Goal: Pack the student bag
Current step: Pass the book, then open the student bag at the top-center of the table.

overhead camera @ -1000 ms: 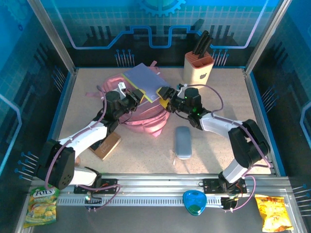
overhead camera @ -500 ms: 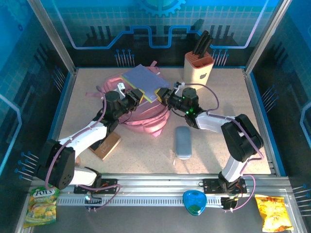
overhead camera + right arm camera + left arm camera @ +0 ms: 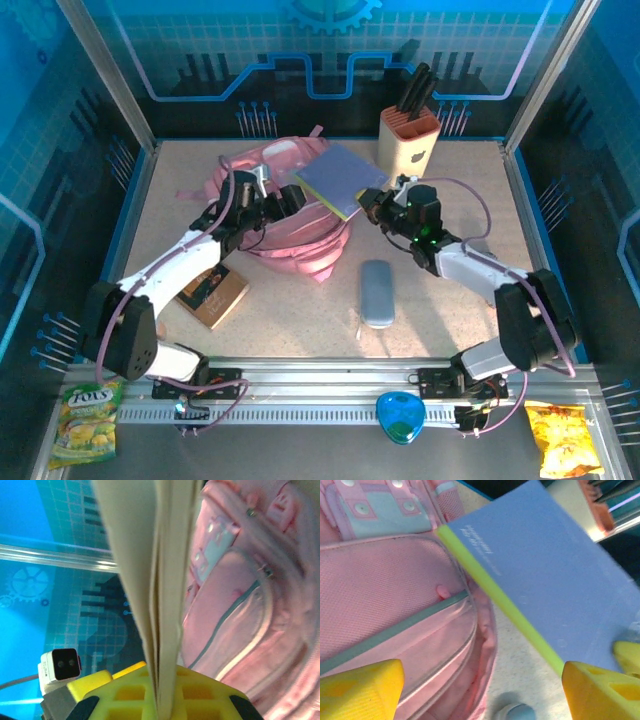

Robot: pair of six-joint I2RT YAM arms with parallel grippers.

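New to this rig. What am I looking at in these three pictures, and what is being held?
A robot's left arm and right arm are bolted at the near edge of a table. The overhead picture looks down from behind them; the other two come from cameras on their wrists. The right gripper is shut on a blue notebook with a yellow-green spine, by the pink student bag. The left gripper is open, holding nothing. Also on the table: a grey case, a flat brown item and a knife block.
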